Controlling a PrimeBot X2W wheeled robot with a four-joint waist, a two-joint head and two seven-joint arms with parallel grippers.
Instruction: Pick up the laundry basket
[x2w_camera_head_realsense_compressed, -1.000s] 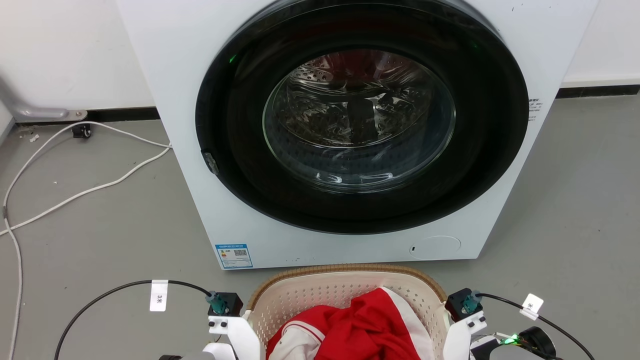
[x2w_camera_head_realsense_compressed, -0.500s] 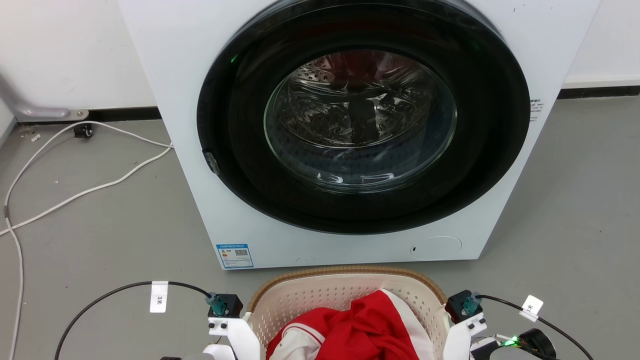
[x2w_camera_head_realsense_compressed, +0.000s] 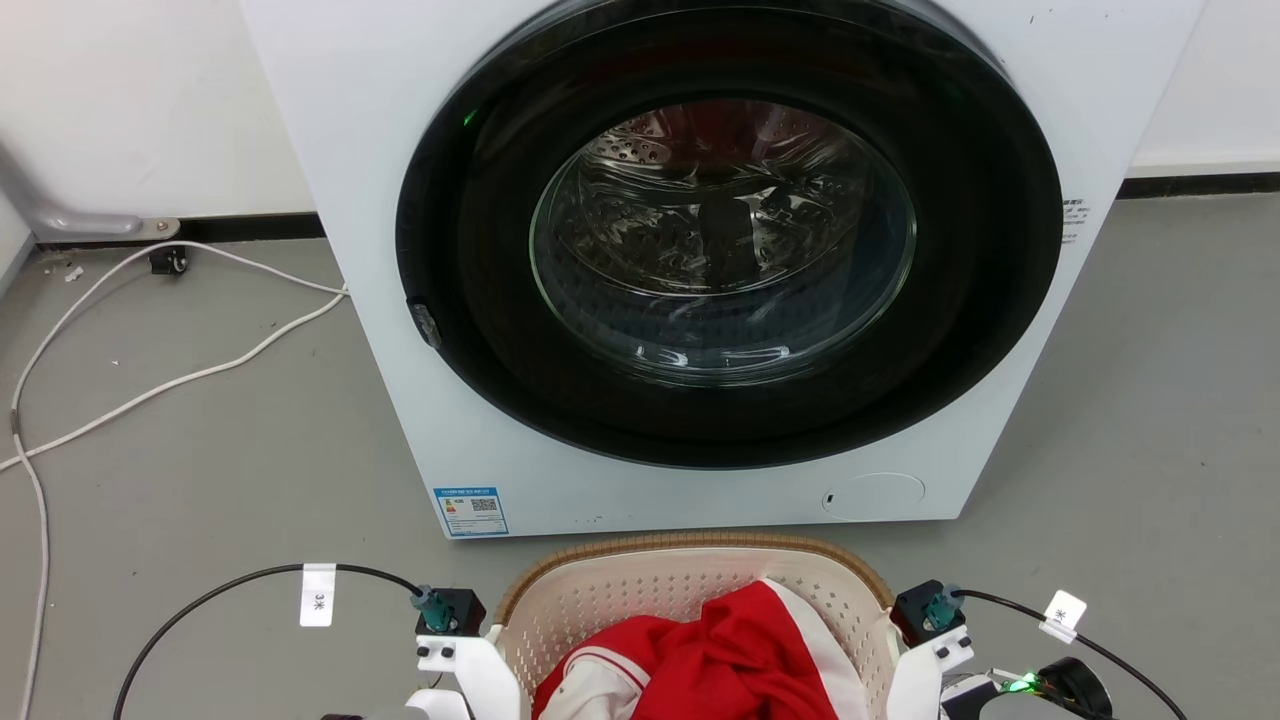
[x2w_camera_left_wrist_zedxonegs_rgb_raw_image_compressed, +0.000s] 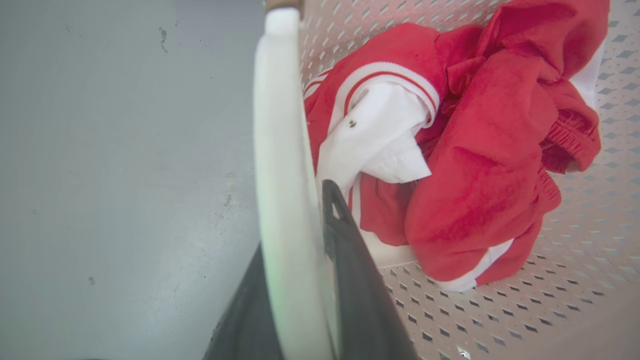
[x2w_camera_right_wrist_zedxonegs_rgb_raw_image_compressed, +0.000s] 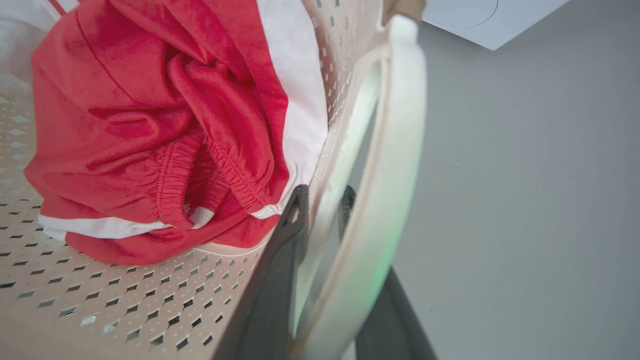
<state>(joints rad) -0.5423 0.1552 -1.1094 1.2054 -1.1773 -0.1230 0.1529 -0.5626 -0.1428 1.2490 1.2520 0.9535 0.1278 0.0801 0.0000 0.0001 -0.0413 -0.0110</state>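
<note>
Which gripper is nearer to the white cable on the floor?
Left. The left gripper holds the laundry basket handle on the white cable's side; the right gripper holds the opposite handle.

Premises appeared to be a laundry area, possibly a test room: washer on bare grey floor, loose cables by the wall, basket holding clothes.

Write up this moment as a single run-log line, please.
phase: grasp | left gripper: shut on left handle | right gripper: shut on right handle | laundry basket: before washer, red garment inside
</note>
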